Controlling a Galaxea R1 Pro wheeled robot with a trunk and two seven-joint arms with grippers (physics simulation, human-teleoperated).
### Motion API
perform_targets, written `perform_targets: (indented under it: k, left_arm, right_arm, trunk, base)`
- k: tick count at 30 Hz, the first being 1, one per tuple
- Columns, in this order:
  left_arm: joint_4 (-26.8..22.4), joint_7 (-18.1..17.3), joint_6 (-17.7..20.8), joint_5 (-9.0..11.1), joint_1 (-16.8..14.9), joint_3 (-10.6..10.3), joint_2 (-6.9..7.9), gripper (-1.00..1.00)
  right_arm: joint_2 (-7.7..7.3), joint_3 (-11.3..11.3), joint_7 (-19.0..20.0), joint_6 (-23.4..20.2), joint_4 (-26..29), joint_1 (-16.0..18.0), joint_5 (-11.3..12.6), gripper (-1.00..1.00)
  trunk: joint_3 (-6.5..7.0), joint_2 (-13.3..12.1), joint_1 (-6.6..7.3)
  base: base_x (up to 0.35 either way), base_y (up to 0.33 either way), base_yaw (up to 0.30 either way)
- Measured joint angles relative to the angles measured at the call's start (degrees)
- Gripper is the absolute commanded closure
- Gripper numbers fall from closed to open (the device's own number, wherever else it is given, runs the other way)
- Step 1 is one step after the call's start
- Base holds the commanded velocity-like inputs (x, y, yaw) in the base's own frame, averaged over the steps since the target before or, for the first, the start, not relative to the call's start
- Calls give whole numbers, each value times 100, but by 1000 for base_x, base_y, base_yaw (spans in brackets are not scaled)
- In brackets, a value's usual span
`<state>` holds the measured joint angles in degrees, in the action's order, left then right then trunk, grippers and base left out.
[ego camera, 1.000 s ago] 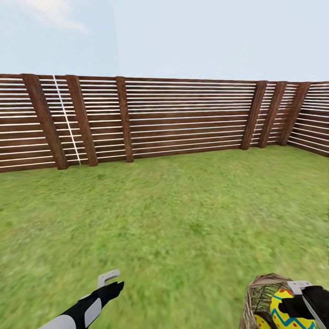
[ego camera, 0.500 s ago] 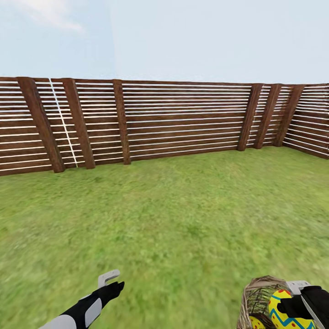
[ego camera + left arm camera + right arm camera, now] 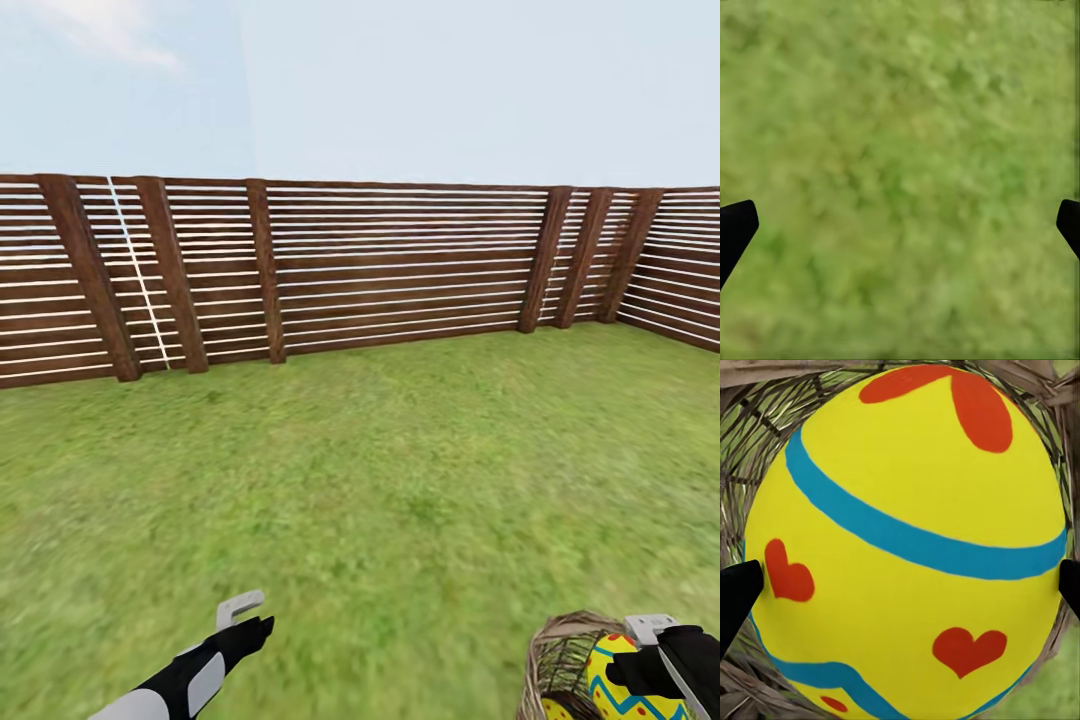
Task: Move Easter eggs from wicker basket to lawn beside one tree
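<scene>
Over the last second my view swung slightly and the fence (image 3: pixel 400 270) slid left, so I judge I'm turning to hunt a tree: right gripper (image 3: pixel 650 665) clenched on an egg (image 3: pixel 625 680) above the basket (image 3: pixel 560 655) near right, left gripper (image 3: pixel 240 612) spread empty over the lawn (image 3: pixel 400 480).

Open lawn (image 3: pixel 400 500) ahead and to both sides, nothing standing on it as far as the fence (image 3: pixel 400 265) at the back and right. Bare grass under the left gripper (image 3: pixel 900 217), fingers wide apart. Little room at the right gripper (image 3: pixel 900 585): egg (image 3: pixel 907 532) between the fingertips, basket (image 3: pixel 560 660) weave close around it.
</scene>
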<state>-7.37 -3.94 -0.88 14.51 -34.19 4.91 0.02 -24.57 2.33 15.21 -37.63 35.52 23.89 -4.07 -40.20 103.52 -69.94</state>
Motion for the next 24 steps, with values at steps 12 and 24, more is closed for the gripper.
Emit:
perform_targets:
  k: [12, 24]
  left_arm:
    - [2, -3, 0, -1, -5, 1, -9, -100]
    - [4, 2, 0, -1, -5, 0, -50, -100]
  right_arm:
    - [11, -76, 28, -22, 1, -1, 4, 100]
    - [-2, -107, 29, -27, 14, 0, 9, 100]
  trunk:
    - [262, -481, 264]
    - [532, -963, 527]
  base:
    - [0, 0, -254]
    - [0, 0, -271]
